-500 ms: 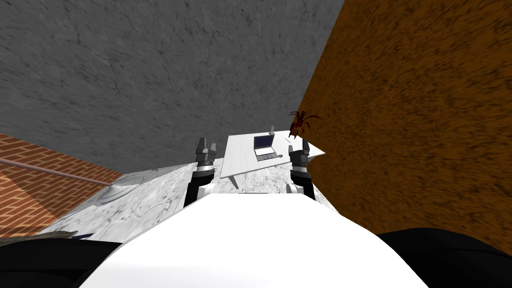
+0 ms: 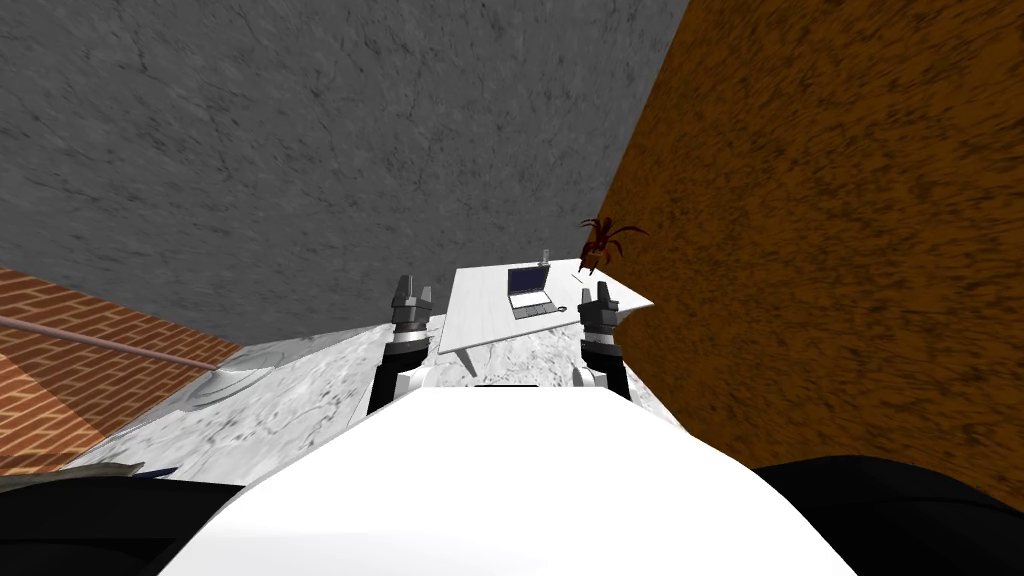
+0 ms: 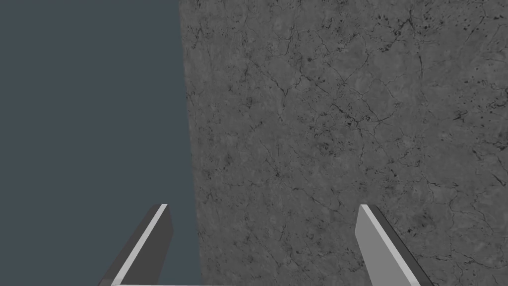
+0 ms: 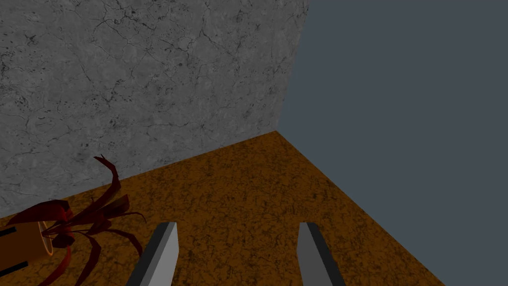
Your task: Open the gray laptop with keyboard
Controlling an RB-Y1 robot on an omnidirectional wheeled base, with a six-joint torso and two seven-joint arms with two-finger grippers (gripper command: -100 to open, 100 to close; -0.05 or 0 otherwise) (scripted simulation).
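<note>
Laptop [image 2: 530, 292] on table [image 2: 480, 315], ahead between left jaws and right jaws.

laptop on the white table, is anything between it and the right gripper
Nothing large. On the white table, only a small dark object lies beside the laptop, on the side facing the right gripper, which is open. The red-leaved plant stands farther back, off that path. The laptop's lid already looks raised.

white table [image 2: 480, 312], grey laptop [image 2: 530, 294], dark-red plant [image 2: 602, 240]
</note>
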